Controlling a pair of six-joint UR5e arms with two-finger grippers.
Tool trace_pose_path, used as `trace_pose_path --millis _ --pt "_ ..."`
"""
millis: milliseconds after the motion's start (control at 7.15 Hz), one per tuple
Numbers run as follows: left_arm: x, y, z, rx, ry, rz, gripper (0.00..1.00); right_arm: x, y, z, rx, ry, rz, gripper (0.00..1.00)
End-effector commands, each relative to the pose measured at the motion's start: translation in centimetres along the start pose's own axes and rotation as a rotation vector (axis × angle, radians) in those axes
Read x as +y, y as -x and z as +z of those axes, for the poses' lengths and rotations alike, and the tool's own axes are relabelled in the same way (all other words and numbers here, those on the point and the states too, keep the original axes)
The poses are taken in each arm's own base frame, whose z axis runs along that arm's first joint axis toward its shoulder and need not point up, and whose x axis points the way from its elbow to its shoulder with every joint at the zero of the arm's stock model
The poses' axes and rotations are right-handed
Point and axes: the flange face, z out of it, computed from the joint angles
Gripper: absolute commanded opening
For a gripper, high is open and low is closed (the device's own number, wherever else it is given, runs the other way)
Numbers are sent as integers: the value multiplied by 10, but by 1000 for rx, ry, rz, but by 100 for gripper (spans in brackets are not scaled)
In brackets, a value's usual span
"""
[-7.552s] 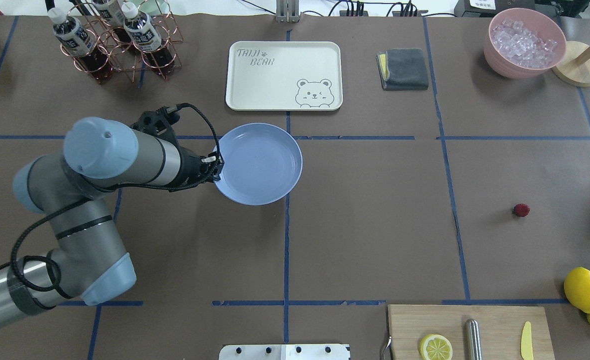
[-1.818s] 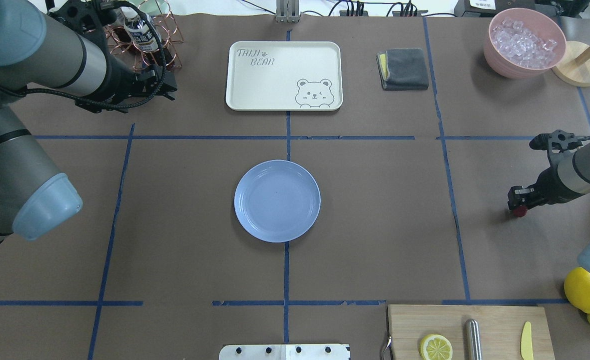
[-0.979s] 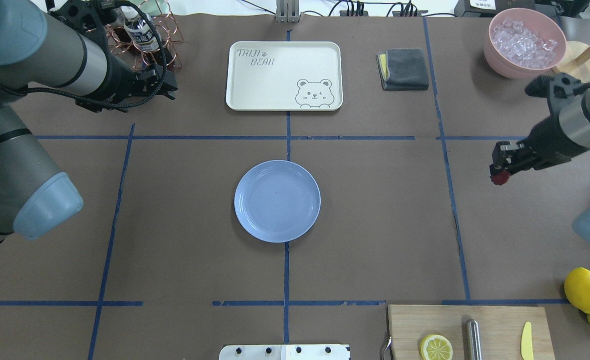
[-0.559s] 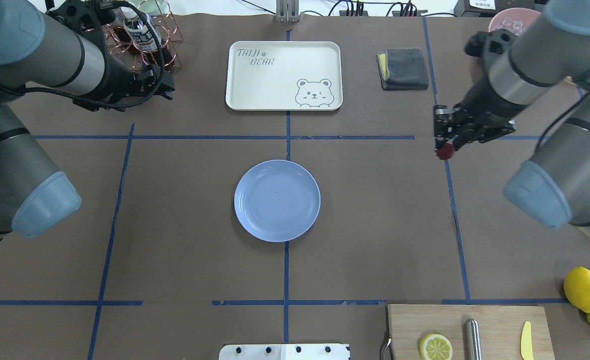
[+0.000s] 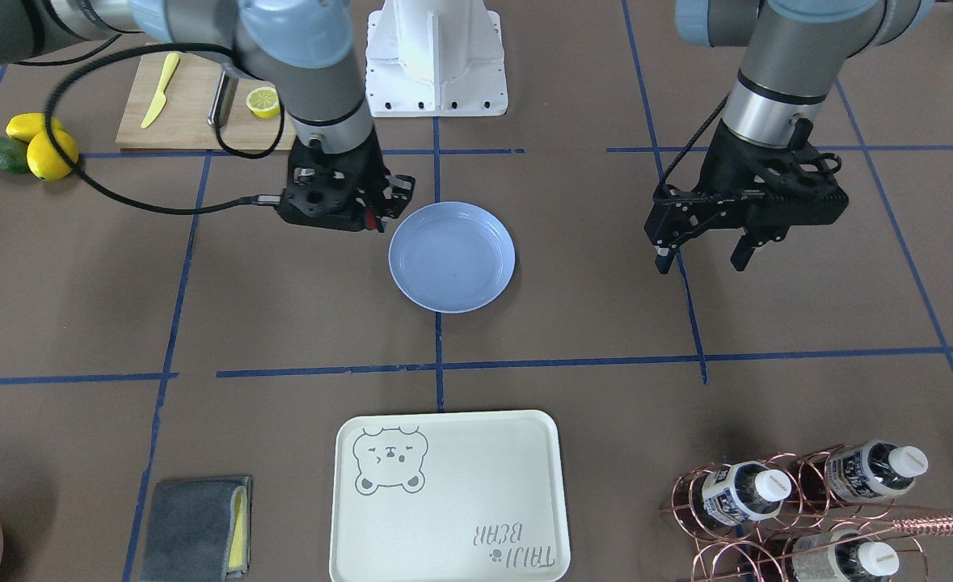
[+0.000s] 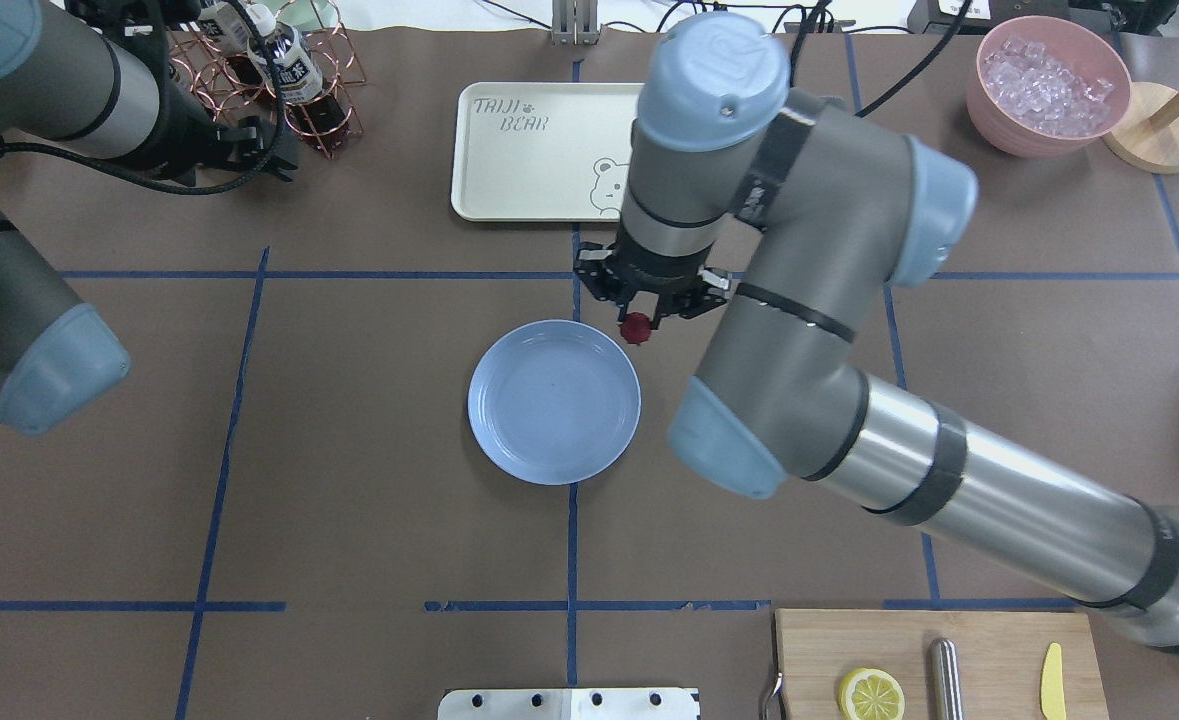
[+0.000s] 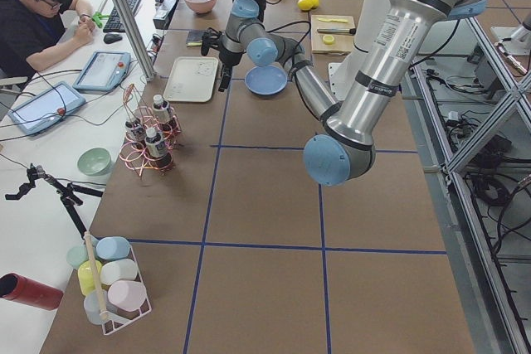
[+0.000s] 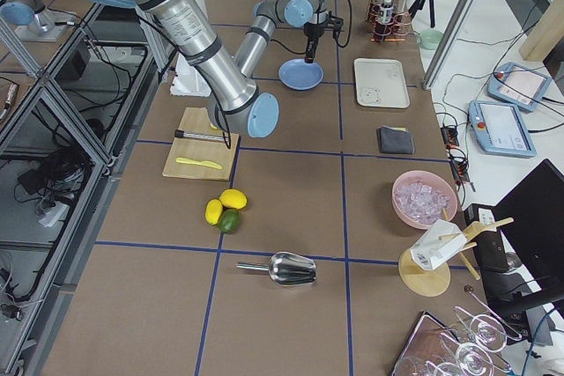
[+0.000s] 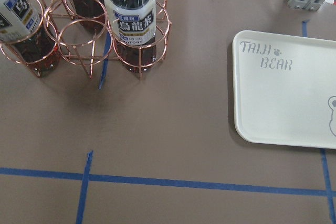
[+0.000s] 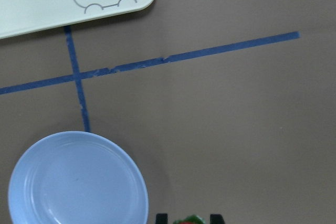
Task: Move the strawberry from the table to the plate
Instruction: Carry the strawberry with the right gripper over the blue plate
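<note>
The small dark-red strawberry (image 6: 635,329) hangs above the brown table (image 6: 369,450) with my right gripper (image 6: 641,312) shut on it, just off the far right rim of the light-blue plate (image 6: 554,402). In the front-facing view the right gripper (image 5: 379,212) holds the strawberry (image 5: 372,220) beside the plate (image 5: 452,257). The right wrist view has the berry (image 10: 189,220) at its bottom edge, right of the plate (image 10: 79,179). My left gripper (image 5: 701,259) is open and empty, off to the plate's side near the bottle rack.
A cream bear tray (image 6: 539,150) lies beyond the plate. A copper rack of bottles (image 6: 279,90) stands far left, a pink bowl of ice (image 6: 1049,85) far right. Near the front right are a cutting board (image 6: 934,665) and lemons (image 5: 35,145).
My right arm has carried the strawberry from the table's right side leftward to the plate's rim. The left arm has drawn back a little toward the bottle rack. The plate has stayed put lately.
</note>
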Motion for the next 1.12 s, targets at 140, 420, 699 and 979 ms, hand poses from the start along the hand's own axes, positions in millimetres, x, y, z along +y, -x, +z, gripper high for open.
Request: trace_pose_path --millis 140,420,699,979 --pt "-32 92 -1 -115 -15 163 100 24 61 80 -6 -49 -7 0" --pt "-36 102 6 -116 9 173 100 26 59 100 23 -38 -13 0" --pt "-36 103 9 -115 16 171 100 33 59 116 36 -25 -21 0" --pt "-37 105 13 -119 20 169 100 31 60 133 15 -25 -24 0"
